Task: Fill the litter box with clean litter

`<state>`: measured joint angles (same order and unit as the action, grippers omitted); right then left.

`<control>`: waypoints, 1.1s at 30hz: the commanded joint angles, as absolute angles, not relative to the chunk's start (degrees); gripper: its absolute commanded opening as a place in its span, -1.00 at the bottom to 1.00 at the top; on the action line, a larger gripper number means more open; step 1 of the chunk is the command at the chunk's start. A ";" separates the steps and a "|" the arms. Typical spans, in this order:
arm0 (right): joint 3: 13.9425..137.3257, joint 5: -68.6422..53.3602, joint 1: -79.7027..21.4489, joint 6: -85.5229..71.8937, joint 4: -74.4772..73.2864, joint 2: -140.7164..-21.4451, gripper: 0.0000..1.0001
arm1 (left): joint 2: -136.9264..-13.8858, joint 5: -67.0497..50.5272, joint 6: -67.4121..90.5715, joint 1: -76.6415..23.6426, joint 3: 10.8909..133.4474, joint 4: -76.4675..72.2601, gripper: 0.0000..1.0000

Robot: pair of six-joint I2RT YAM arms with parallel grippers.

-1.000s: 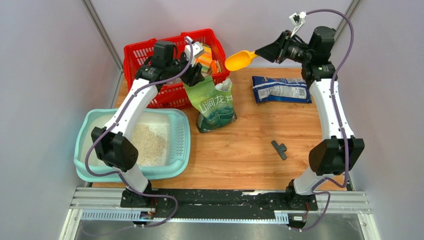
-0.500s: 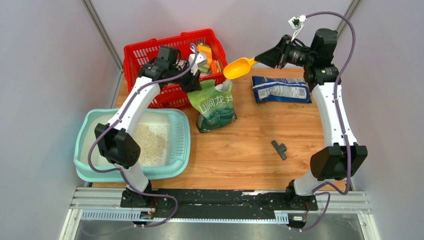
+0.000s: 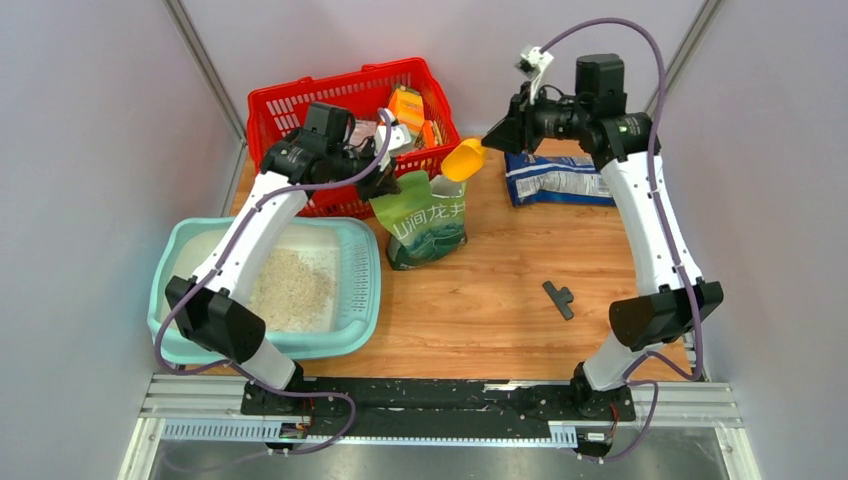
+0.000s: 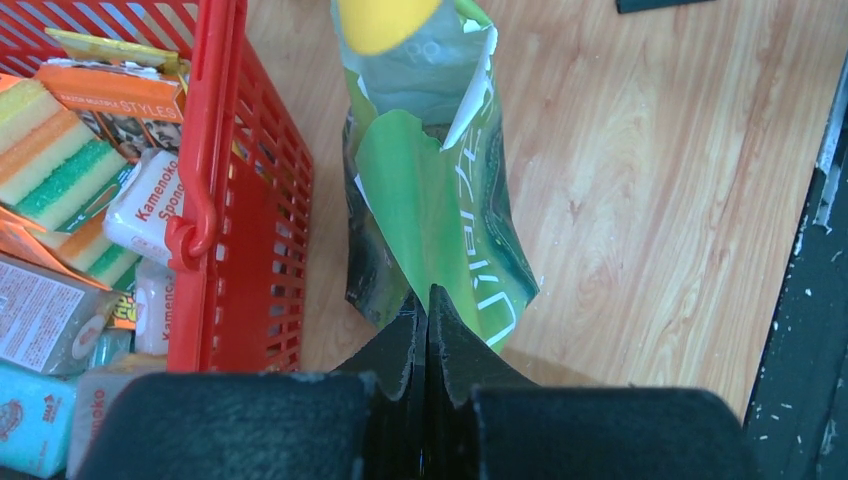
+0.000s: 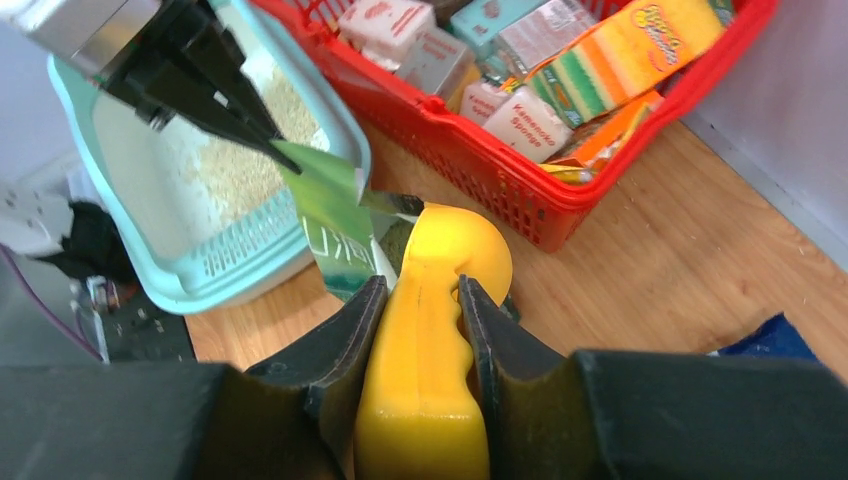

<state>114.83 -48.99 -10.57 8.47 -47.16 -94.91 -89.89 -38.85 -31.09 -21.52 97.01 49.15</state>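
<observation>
The pale teal litter box [image 3: 366, 290] sits at the front left with a heap of clean litter [image 3: 290, 290] inside; both also show in the right wrist view, the litter box [image 5: 205, 272] and the litter [image 5: 240, 170]. A green printed bag [image 3: 428, 225] stands beside it, its mouth torn wide. My left gripper [image 3: 385, 186] is shut on the bag's top left edge [image 4: 440, 200], the flap pinched at the fingertips [image 4: 428, 292]. My right gripper [image 5: 420, 300] is shut on the handle of a yellow scoop [image 3: 462, 158], whose bowl hangs at the bag's mouth.
A red mesh basket [image 3: 290, 112] with sponges and packets stands behind the litter box, close to my left arm. A blue and white packet [image 3: 560, 180] lies at the back right. A small black part [image 3: 559, 298] lies on the wood at the right.
My left gripper closed on the bag's top edge and pulled it slightly left. My right arm swung the scoop left and down to the bag's mouth.
</observation>
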 commanded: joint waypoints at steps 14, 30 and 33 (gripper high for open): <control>119.44 -40.26 -23.20 48.59 -72.05 -95.80 -1.00 | -82.18 -41.49 -38.14 -21.09 96.60 40.46 -1.00; 122.17 -11.63 -31.45 11.82 -61.53 -103.19 -1.00 | -77.27 -40.25 -34.11 -24.17 91.59 28.66 -1.00; 120.59 -3.44 -32.43 6.17 -61.26 -101.96 -1.00 | -75.42 -39.29 -33.40 -25.84 89.83 28.21 -1.00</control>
<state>122.02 -19.99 -30.50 18.50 -64.27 -105.73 -83.44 -36.18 -34.54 -24.10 88.60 40.66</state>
